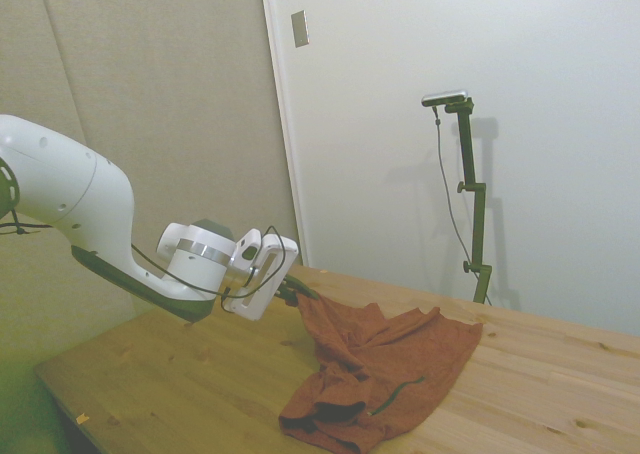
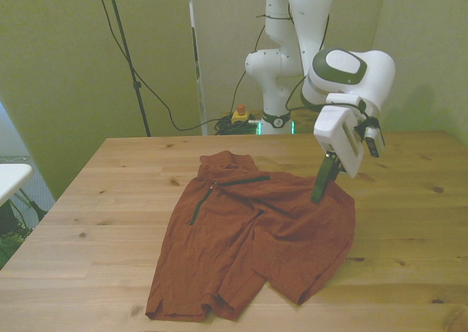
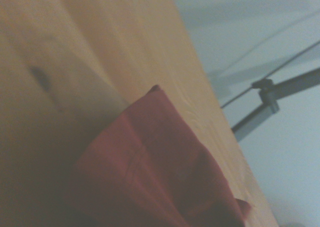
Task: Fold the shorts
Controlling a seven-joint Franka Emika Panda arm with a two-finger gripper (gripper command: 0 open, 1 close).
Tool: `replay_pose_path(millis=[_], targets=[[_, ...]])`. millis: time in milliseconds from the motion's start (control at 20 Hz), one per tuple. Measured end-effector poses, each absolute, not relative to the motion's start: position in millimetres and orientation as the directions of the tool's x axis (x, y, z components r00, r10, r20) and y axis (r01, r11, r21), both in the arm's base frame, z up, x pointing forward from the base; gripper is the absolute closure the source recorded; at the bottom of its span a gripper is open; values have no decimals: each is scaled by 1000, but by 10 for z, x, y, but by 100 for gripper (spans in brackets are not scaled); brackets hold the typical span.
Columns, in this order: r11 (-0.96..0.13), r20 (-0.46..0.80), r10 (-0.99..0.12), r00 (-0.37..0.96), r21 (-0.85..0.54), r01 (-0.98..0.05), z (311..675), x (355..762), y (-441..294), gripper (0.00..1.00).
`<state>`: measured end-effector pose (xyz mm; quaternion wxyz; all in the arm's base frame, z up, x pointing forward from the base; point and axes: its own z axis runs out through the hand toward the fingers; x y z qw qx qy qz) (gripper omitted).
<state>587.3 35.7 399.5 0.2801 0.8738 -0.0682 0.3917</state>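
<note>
Gripper [image 2: 319, 189] is pinched on one edge of the shorts [image 2: 248, 237], fingers closed on the fabric as I read it from the side [image 1: 296, 294] and front views. One arm [image 1: 90, 214], one pair of shorts [image 1: 375, 379], one wooden table [image 2: 110, 200]. Shorts lie mid-table, the grasped edge lifted slightly at the front view's right, both legs spread toward the near edge. Two dark drawstring ends show near the waist. Wrist view gives me blurred orange cloth [image 3: 160, 172] on wood.
</note>
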Motion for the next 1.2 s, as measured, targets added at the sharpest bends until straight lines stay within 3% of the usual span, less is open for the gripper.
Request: replay_pose_path(millis=[150,450,850,900,1200], targets=[[-825,742,54,668,410,-389,4288,5937,-90,100],[-799,757,-39,652,369,-475,4526,5941,-899,100],[-762,757,-153,636,319,-563,4448,6080,-1953,100],[-762,755,-164,634,312,-568,4400,6111,-2005,0],[-752,747,-251,616,250,-610,4328,6254,-2351,0]])
